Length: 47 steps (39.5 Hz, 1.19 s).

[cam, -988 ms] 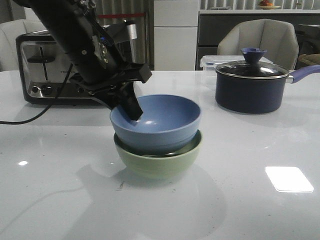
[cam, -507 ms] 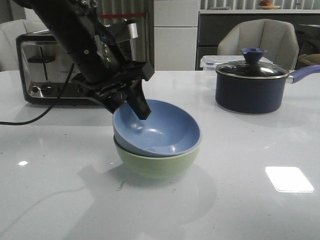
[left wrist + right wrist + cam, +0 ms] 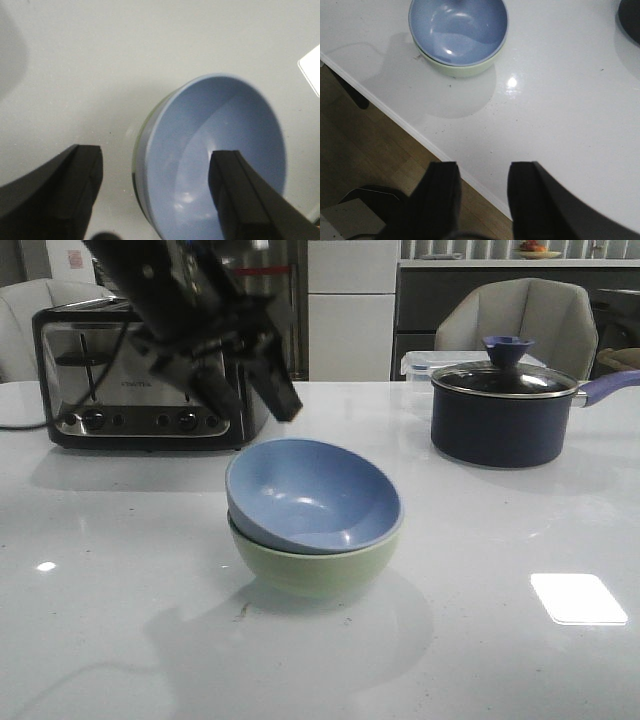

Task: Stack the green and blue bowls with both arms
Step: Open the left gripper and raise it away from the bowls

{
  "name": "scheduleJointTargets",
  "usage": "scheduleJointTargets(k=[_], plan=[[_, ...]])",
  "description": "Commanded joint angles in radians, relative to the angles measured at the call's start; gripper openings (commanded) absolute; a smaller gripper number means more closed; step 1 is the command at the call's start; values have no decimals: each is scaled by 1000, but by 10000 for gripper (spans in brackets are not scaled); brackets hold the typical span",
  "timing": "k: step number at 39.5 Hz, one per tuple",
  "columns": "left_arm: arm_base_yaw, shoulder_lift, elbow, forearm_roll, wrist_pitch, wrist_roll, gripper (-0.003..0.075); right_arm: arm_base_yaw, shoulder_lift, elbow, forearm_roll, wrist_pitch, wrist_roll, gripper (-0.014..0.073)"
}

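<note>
The pale blue bowl (image 3: 315, 495) sits nested in the pale green bowl (image 3: 315, 570) at the middle of the white table, tilted toward the front. My left gripper (image 3: 250, 390) is open and empty, raised above and behind the stack's left side, blurred. In the left wrist view its fingers (image 3: 75, 185) straddle the blue bowl (image 3: 220, 150) from above, with a sliver of the green bowl (image 3: 136, 150) beside it. My right gripper (image 3: 482, 167) is open and empty over the table's front edge, far from the blue bowl (image 3: 457, 27) and green bowl (image 3: 465, 69). It is out of the front view.
A chrome toaster (image 3: 140, 375) stands at the back left. A dark navy saucepan (image 3: 505, 415) with a glass lid stands at the back right, a clear container (image 3: 420, 362) behind it. The table's front edge (image 3: 445, 155) borders wooden floor.
My left gripper let go of the blue bowl's rim and rose up. The blue bowl dropped into the green bowl and stays tilted.
</note>
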Motion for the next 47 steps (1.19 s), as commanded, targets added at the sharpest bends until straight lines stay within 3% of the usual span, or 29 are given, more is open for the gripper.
scheduleJointTargets(k=[1,10,23,36,47], plan=[[-9,-151,-36,-9,22,-1,511,-2,-2,-27,-5,-69,-7,367],[-21,-360,19,12,87,-1,511,-2,-2,-27,-5,-69,-7,367],[-108,-675,322,101,99,-12,510,-2,-2,-27,-5,-69,-7,367],[-115,-959,537,444,117,-382,510,-2,-2,-27,-5,-69,-7,367],[-115,-1180,642,455,73,-405,510,-2,-2,-27,-5,-69,-7,367]])
